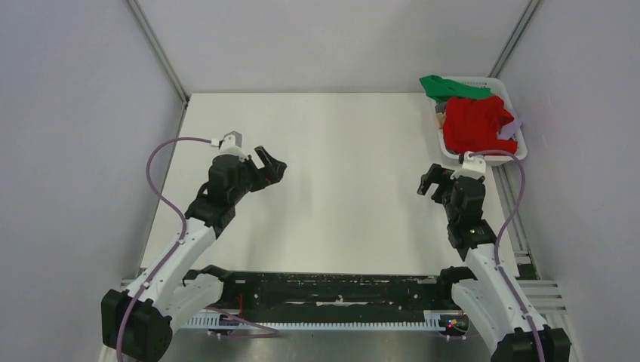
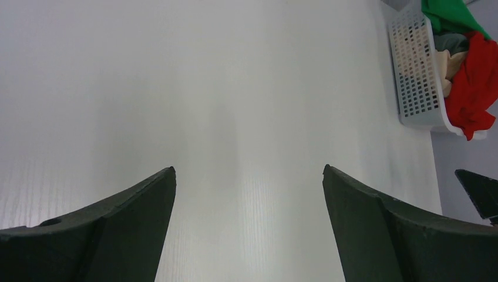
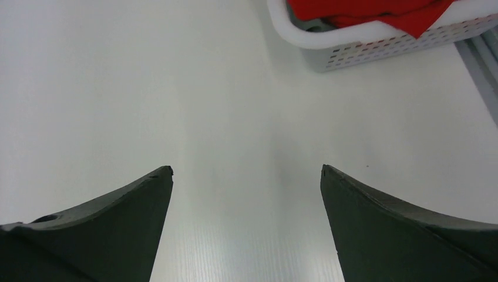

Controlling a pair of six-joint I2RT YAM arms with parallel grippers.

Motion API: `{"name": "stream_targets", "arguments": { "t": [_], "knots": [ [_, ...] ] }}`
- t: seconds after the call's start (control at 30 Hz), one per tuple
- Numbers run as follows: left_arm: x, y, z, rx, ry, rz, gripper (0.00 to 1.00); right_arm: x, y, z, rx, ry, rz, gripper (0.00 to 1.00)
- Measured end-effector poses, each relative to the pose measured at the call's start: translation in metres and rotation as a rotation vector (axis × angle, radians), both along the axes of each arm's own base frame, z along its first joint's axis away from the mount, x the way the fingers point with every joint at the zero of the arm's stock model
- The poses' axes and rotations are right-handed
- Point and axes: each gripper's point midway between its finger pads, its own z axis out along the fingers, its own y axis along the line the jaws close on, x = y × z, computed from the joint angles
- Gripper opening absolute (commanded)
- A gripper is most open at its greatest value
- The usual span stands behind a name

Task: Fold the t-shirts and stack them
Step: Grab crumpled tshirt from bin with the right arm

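Note:
The t-shirts lie piled in a white slatted basket [image 1: 515, 151] at the table's far right. A large red t-shirt [image 1: 475, 124] is on top, a green t-shirt [image 1: 445, 88] hangs over the far rim, and lavender cloth [image 1: 511, 127] shows at the right rim. Beige cloth [image 2: 444, 64] and grey cloth [image 2: 451, 42] show in the left wrist view, with the red shirt [image 2: 475, 82]. The red shirt also shows in the right wrist view [image 3: 376, 12]. My left gripper [image 1: 270, 164] is open and empty over the table's left part. My right gripper [image 1: 432, 181] is open and empty just in front of the basket.
The white table [image 1: 340, 188] is walled by grey panels at left, back and right. A black rail with cable track [image 1: 332, 290] runs along the near edge between the arm bases. A metal rail [image 1: 509, 211] runs along the right side by the basket.

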Motion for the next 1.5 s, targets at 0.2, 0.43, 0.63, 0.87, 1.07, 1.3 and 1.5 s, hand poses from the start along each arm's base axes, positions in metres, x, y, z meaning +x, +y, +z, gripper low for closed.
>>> {"name": "stream_targets", "arguments": {
  "t": [0.2, 0.43, 0.63, 0.87, 1.07, 1.3, 1.5],
  "knots": [
    [0.003, 0.005, 0.013, 0.021, -0.043, 0.02, 1.0, 0.041, -0.018, 0.044, -0.074, 0.041, -0.094, 0.98],
    [0.005, 0.007, 0.023, 0.026, -0.069, 0.028, 1.0, 0.141, -0.078, 0.113, -0.101, 0.041, -0.268, 0.98],
    [0.007, 0.01, 0.023, 0.033, -0.073, 0.043, 1.0, 0.207, -0.141, 0.093, -0.095, 0.14, -0.381, 0.96],
    [0.009, 0.01, 0.017, 0.04, -0.055, 0.044, 1.0, 0.23, -0.152, 0.038, -0.036, 0.273, -0.33, 0.32],
    [0.01, 0.009, 0.011, 0.046, -0.038, 0.043, 1.0, 0.232, -0.153, 0.039, -0.005, 0.265, -0.316, 0.15],
    [0.009, 0.009, 0.013, 0.044, -0.044, 0.043, 1.0, 0.216, -0.168, 0.085, -0.038, 0.195, -0.36, 0.0],
    [0.006, 0.011, 0.025, 0.031, -0.08, 0.046, 1.0, 0.193, -0.175, 0.172, -0.097, 0.034, -0.365, 0.03]
  ]
}}
